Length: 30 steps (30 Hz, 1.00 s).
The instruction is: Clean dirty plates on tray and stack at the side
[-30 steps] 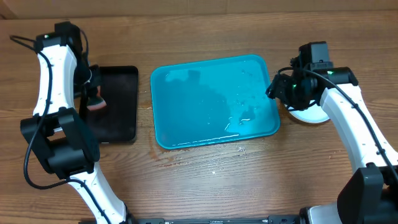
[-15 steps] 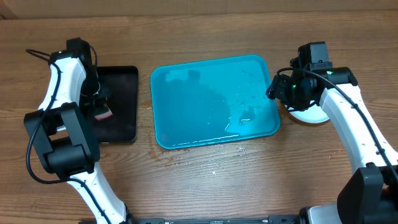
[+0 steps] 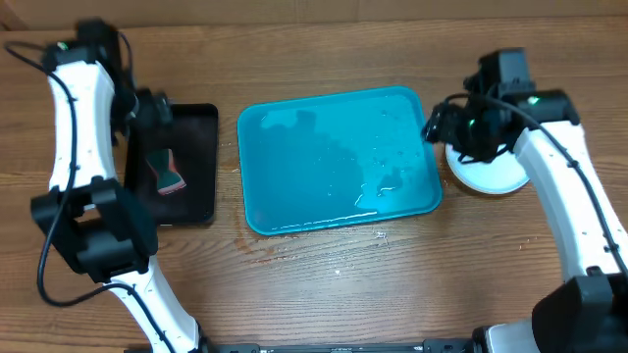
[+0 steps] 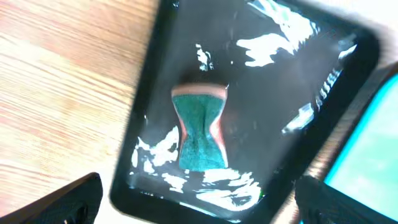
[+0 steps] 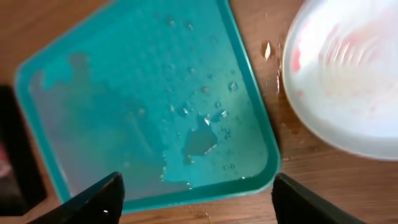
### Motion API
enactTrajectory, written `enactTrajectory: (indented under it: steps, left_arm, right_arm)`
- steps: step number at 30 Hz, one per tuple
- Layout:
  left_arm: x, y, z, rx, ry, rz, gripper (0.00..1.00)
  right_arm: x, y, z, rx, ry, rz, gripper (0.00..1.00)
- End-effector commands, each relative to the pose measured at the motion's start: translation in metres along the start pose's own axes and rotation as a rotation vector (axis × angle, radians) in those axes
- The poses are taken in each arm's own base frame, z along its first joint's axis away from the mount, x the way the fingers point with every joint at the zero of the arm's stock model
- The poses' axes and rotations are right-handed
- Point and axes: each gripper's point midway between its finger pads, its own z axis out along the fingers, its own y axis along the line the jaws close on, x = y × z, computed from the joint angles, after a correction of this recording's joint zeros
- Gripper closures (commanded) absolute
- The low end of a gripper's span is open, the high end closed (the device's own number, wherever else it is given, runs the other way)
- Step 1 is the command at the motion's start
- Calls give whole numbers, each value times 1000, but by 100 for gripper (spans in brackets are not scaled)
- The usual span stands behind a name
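The teal tray lies in the middle of the table, wet, with no plate on it; droplets show on the tray in the right wrist view. A white plate rests on the table to the tray's right, and the plate shows faint pink smears. My right gripper hovers open between tray and plate, nothing between its fingers. The green-and-pink sponge lies in the black tray. My left gripper stands open above the sponge, apart from it.
The black tray is wet and sits left of the teal tray. Water drops dot the wooden table in front of the teal tray. Bare wood surrounds both trays.
My left gripper has opened, let go of the sponge and pulled up toward the far side; the sponge now lies on the black tray. My right gripper has widened and lifted slightly.
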Motion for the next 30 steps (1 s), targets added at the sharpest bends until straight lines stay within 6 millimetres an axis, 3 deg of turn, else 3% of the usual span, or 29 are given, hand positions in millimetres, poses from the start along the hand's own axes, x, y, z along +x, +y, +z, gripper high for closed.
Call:
enactTrajectory:
  steps: [1,2,6,11,16,23,30]
  left_arm:
    - [-13,-9,-81,53,-189,-18,0]
    - [-13,-10,-97,63,-222,-22,0]
    - [-10,-17,-136,91,-316,-6,0]
    - [-8,-17,-143,95,-332,-5,0]
    - [-8,-17,-142,94,-329,-5,0]
    - [-8,-17,-142,94,-329,-5,0]
    - [-8,-17,-142,94,-329,-5,0]
  right_arm:
    - [-26,16,-57,-11,-141,-86,14]
    - [-28,18,-71,-4,-162,-88,0]
    - [-27,25,-141,8,-258,-100,0]
    - [-4,33,-225,-19,-386,-117,0]
    - [30,53,-288,-172,-504,-161,0]
    - [65,55,-326,-243,-592,-196,0]
    - [77,43,-327,-191,-589,-196,0]
